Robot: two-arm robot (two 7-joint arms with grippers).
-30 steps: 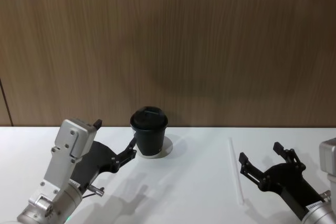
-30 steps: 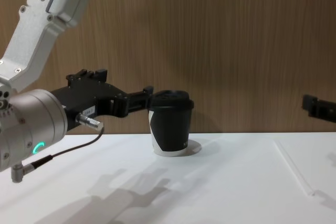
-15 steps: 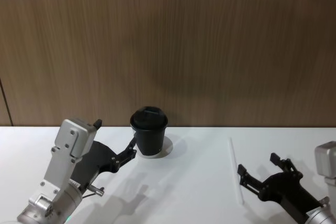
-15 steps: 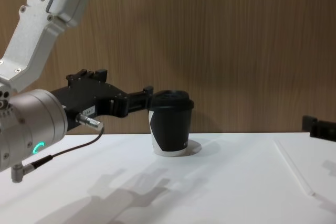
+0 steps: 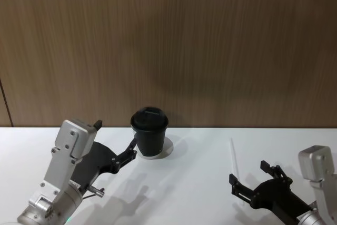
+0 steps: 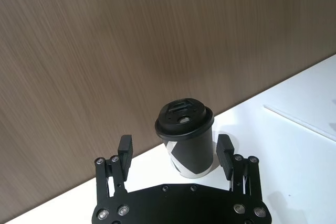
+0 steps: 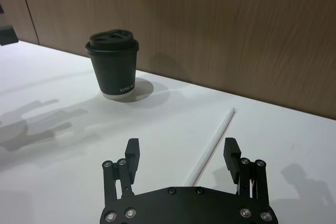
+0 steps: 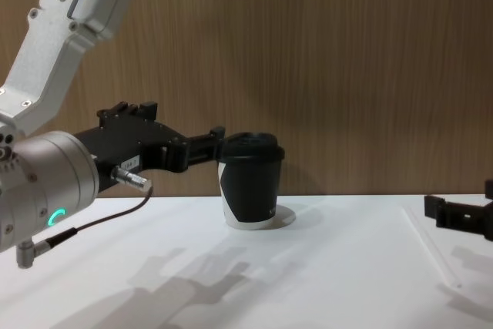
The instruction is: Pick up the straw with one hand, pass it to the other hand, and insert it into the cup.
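White print on the cup [image 7: 114, 66] is illegible. The left end effector [image 6: 175, 145] is open, empty, beside the cup. The right end effector [image 7: 181, 145] is open, empty, over the straw [image 7: 214, 140].

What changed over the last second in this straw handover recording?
The right gripper came down toward the table and shifted to its left. Its open fingers are still well above the straw, which lies flat and has not been gripped. Unchanged: the left gripper is open with the cup beyond its fingertips, and the cup and straw are in the same places.
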